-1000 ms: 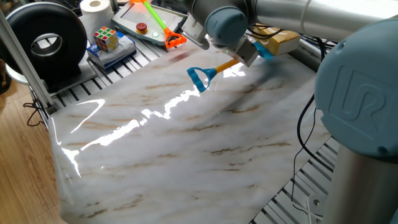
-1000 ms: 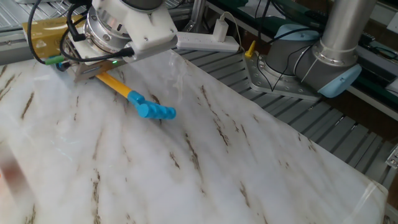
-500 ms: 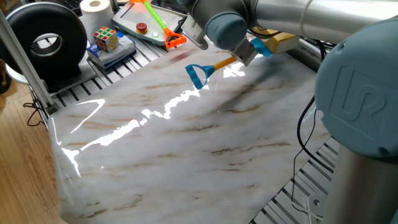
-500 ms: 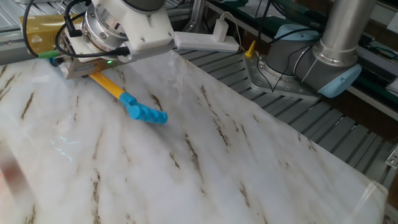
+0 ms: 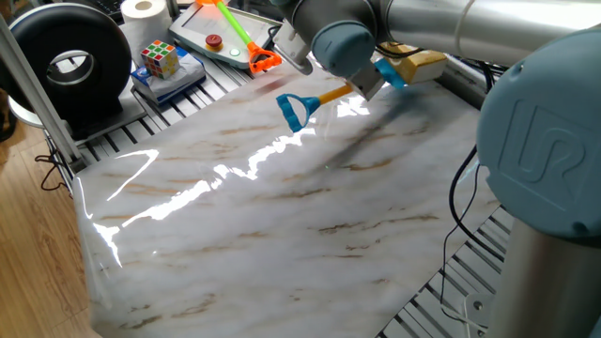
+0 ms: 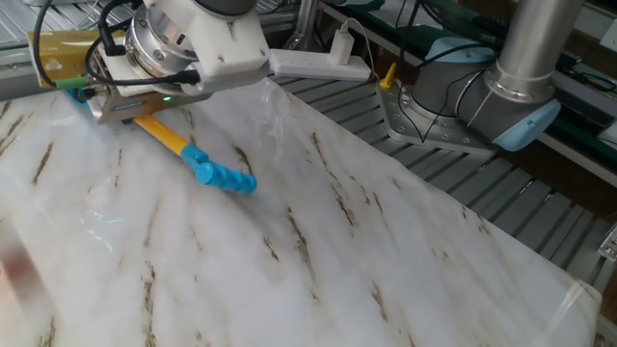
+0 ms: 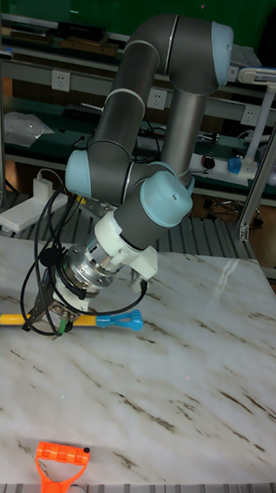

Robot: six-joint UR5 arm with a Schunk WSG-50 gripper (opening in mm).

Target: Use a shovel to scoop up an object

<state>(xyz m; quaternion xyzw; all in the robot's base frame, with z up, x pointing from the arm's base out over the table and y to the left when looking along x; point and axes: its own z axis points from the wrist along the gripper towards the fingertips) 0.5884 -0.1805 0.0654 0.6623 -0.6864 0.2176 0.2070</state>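
We see the arm at the scooping step, the gripper (image 6: 123,104) clenched on the yellow shaft of the shovel (image 5: 324,95), its fingers mostly hidden under the wrist. In one fixed view the light-blue blade pokes out past the wrist and meets the block (image 5: 421,64) at the far edge of the table (image 5: 282,216); whether the blade sits under the block or only against it, we cannot tell. In the other fixed view the block (image 6: 60,48) lies just behind the wrist, partly masked by cables. The shovel's blue loop end (image 6: 220,173) trails toward the table's middle, well above the surface. We judge the next move calls for carrying the raised blade level without letting the block slide off. The shovel (image 7: 100,320) looks like smooth moulded plastic, thin-shafted and likely to flex. The block is a tan rectangular slab with plain faces. The table is glossy, marble-patterned and throws hard glare.
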